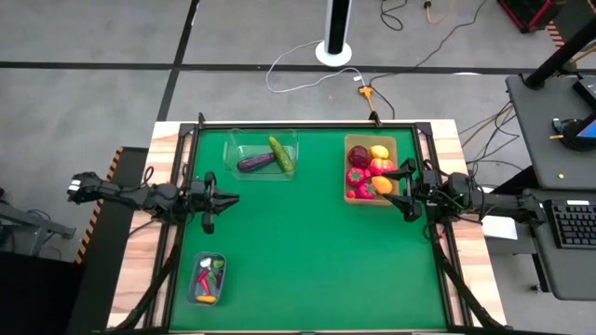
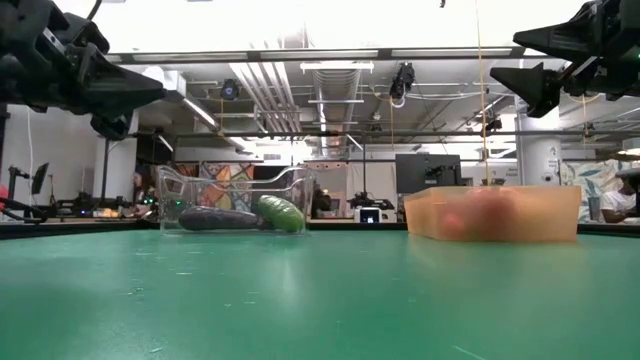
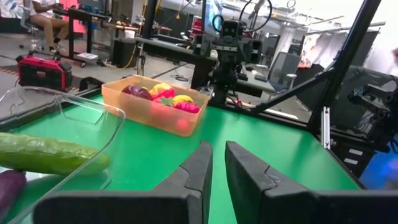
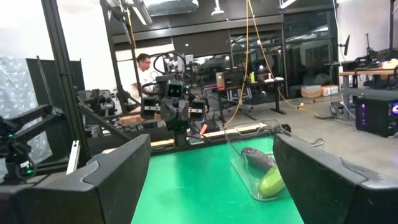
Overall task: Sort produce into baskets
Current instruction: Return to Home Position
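Overhead, the left gripper (image 1: 223,198) is seen raised above the left side of the green table (image 1: 307,251). Its fingers (image 3: 198,168) are drawn almost together in its wrist view, only a narrow slit is left between them, and nothing is held. The right gripper (image 1: 396,186) is seen opposite it at the table's right side, just beside the tan tray (image 1: 355,141). Its fingers (image 4: 124,162) are spread wide and nothing is carried between them. Both grippers are shown well above the table surface in the low view. The produce is found sorted into three containers. In the clear tub (image 1: 244,144), at the far left of the table, a purple eggplant (image 1: 255,162) and a green cucumber (image 1: 281,154) are laid side by side and touching. The tan tray, at the far right, is filled with the round fruits: a dark red one (image 1: 358,155), a yellow one (image 1: 379,151), an orange one (image 1: 381,183) and several red ones (image 1: 358,175) are packed close together. The small bluish tub (image 1: 210,257), near the front left corner, is seen to hold a red chilli (image 1: 203,279), a green piece (image 1: 219,270) and a small orange piece (image 1: 207,299). No produce is seen lying loose on the green surface. A person (image 4: 144,68) is visible in the room behind the table in the right wrist view.
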